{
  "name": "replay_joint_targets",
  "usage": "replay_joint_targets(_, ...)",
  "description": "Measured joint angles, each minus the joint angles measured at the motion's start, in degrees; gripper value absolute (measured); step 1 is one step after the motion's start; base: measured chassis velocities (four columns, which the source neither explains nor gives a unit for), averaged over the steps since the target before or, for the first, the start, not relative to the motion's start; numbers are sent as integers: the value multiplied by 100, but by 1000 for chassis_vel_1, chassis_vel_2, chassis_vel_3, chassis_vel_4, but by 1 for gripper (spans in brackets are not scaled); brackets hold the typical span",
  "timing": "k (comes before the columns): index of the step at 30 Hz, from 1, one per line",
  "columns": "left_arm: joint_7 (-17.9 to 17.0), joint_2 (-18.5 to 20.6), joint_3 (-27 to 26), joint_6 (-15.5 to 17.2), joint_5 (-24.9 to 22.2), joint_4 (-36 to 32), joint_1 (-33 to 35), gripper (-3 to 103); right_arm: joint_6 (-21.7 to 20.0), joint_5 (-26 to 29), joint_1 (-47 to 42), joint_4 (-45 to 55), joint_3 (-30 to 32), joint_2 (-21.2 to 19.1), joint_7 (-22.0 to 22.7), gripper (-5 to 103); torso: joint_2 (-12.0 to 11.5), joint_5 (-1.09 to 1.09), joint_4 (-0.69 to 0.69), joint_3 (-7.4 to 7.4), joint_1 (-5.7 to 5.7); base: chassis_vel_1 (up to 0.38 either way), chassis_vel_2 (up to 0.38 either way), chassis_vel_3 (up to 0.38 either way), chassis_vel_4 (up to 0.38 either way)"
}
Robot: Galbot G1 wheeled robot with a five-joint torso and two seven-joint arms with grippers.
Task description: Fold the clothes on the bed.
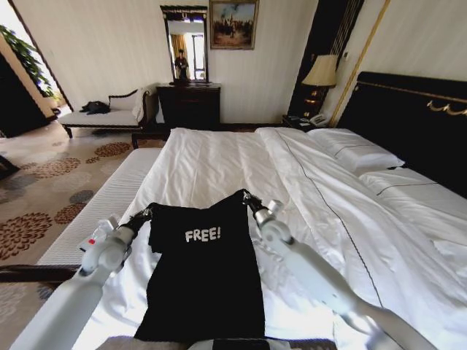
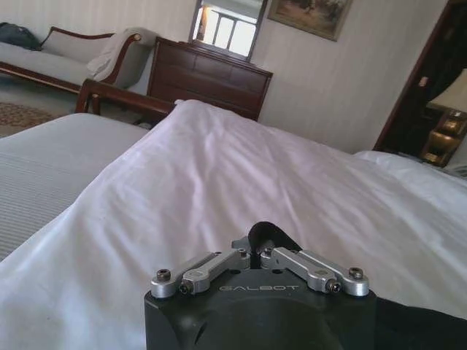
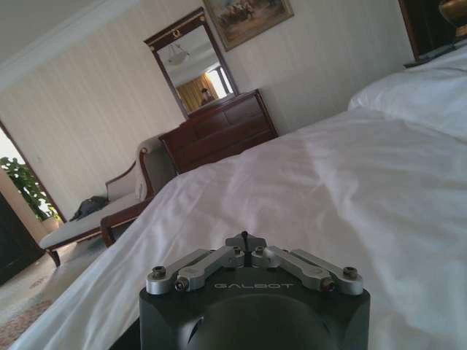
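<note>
On bed (image 1: 219, 157): T-shirt (image 1: 201, 277) top corners pinched between left hand (image 1: 143, 216), right hand (image 1: 246, 198).

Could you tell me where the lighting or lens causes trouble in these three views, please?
Head view: the wide lens bows the walls and the bed, and the black T-shirt shows almost no fold detail beside the bright duvet. Left wrist view: the gripper is dark against the pale duvet. Right wrist view: the bright window in the mirror looks washed out.
</note>
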Motion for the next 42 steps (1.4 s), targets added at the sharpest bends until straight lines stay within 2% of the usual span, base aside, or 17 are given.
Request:
replay_joint_targets(2, 22, -29, 105, -9, 25, 167, -122, 1, 39, -33, 33, -155, 0, 85, -32, 0, 0, -1, 1, 1, 0, 0, 0, 0, 0)
replay_joint_targets(5, 170, -292, 655, -88, 229, 1091, -870, 1, 223, -196, 187, -910, 36, 425, -273, 0, 0, -1, 0, 0, 0, 0, 0, 0, 0)
replay_joint_targets(8, 230, -433, 814, -118, 307, 1448, -1123, 1, 307, -261, 249, -1244, 53, 526, -396, 0, 0, -3, 0, 0, 0, 0, 0, 0, 0)
replay_joint_targets(9, 290, -630, 965, -164, 409, 1951, -1418, 1, 414, -363, 321, -1678, 73, 657, -546, 0, 0, -1, -1, 0, 0, 0, 0, 0, 0)
replay_joint_targets(11, 323, -807, 1053, -175, 456, 2376, -1637, 1, 514, -477, 392, -2135, 126, 779, -673, 0, -1, -3, -1, 1, 0, 0, 0, 0, 0)
replay_joint_targets(16, 376, -1079, 1108, -178, 498, 2913, -1977, 1, 682, -635, 475, -2782, 319, 929, -743, 0, 0, -1, 1, 0, 0, 0, 0, 0, 0)
replay_joint_targets(27, 414, -1177, 1099, -181, 596, 3063, -2054, 1, 788, -697, 450, -2871, 455, 939, -821, 0, 0, -2, 0, -1, -1, 0, 0, 0, 0)
replay_joint_targets(36, 420, -1090, 901, -274, 644, 2788, -1794, 1, 790, -846, 422, -2793, 417, 984, -774, 0, 0, -2, 0, -1, -1, 0, 0, 0, 0)
replay_joint_targets(37, 424, -1057, 829, -310, 644, 2654, -1700, -1, 799, -889, 390, -2699, 418, 967, -772, -2, 1, -2, 0, -1, -1, 0, 0, 0, 0)
replay_joint_targets(38, 440, -1024, 765, -341, 646, 2533, -1618, 3, 818, -924, 341, -2575, 430, 940, -772, 4, 1, -2, 0, -1, -1, 0, 0, 0, 0)
replay_joint_targets(40, 457, -1000, 707, -362, 661, 2447, -1559, 3, 829, -937, 306, -2470, 446, 918, -774, 4, 1, -2, 0, -1, -1, 0, 0, 0, 0)
replay_joint_targets(42, 501, -944, 547, -411, 704, 2233, -1390, 14, 838, -928, 200, -2149, 509, 861, -783, 14, 1, -1, 0, -2, -1, 0, 0, 0, 0)
